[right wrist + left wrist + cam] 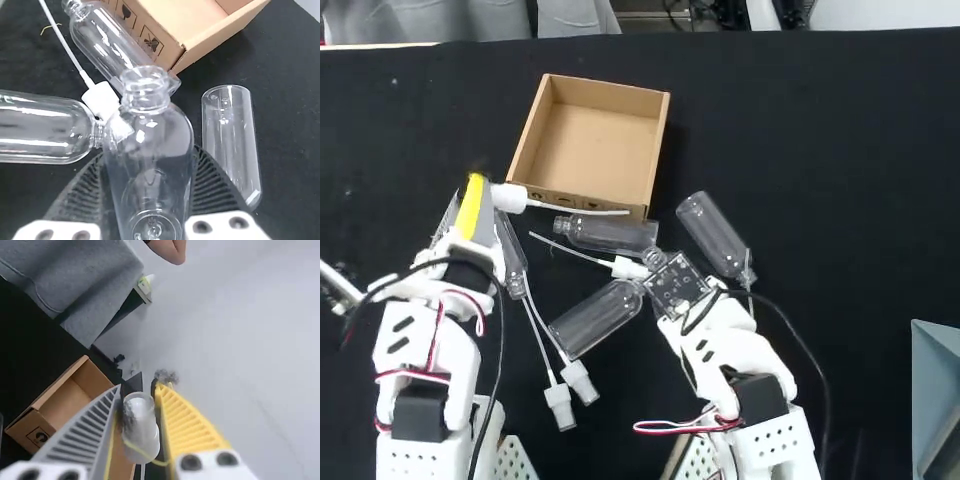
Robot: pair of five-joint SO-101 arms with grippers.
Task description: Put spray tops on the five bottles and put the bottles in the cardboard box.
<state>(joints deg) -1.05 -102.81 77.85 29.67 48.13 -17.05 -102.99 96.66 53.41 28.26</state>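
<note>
My left gripper [498, 196] [137, 397] is shut on a white spray top [512, 197] [140, 427], held beside the near left corner of the cardboard box [590, 140] [65, 395]. The top's thin tube runs along the box's front wall. My right gripper [665, 278] [150, 170] is shut on a clear bottle [147, 150] with its neck open. Around it lie three more clear bottles: one against the box [607, 235] [107, 42], one farther right [713, 235] [232, 140], and one [595, 318] [40, 130] with a spray top [630, 268] [100, 97] at its neck.
Another bottle [510, 250] lies beside the left arm. Two loose spray tops [560, 405] [582, 380] with long tubes lie between the arm bases. The box stands open with nothing in it. A grey object [935, 390] sits at the right edge.
</note>
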